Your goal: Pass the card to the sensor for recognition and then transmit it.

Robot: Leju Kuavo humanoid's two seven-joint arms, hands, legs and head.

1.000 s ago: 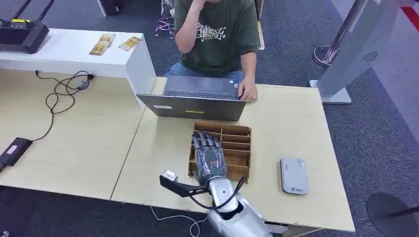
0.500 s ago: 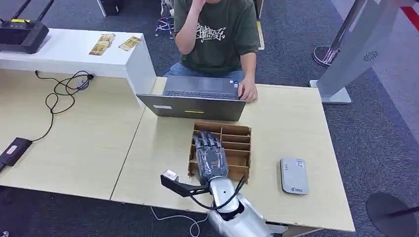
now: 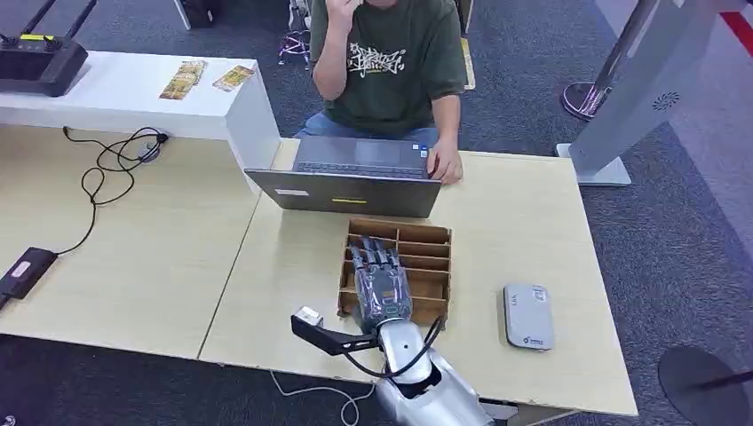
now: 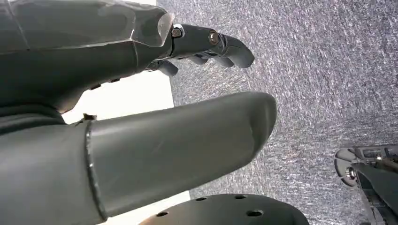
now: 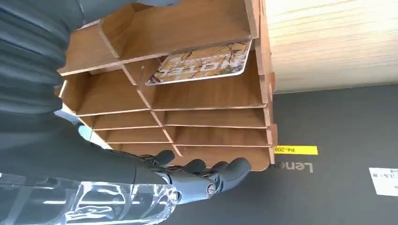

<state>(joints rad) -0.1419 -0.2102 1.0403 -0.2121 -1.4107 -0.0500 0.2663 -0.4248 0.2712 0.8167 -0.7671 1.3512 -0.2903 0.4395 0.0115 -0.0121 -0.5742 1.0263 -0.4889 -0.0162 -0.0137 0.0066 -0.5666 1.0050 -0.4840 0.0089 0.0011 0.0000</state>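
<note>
The card (image 5: 202,64) in the wooden rack (image 5: 197,136) had the word "HOTEL" on it, seen upside down. The laptop (image 5: 328,183) lid showed part of a name, "Leno", also upside down. A yellow sticker (image 5: 295,150) on the lid read "P4-209". The person's green shirt (image 3: 391,62) had white writing, too small to read. The white label (image 5: 385,180) could not be read.

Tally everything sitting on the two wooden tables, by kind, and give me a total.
Laptop: 1
Wooden slotted card rack: 1
Grey card sensor: 1
Black cable: 1
Black box on that cable: 1
Total: 5
</note>
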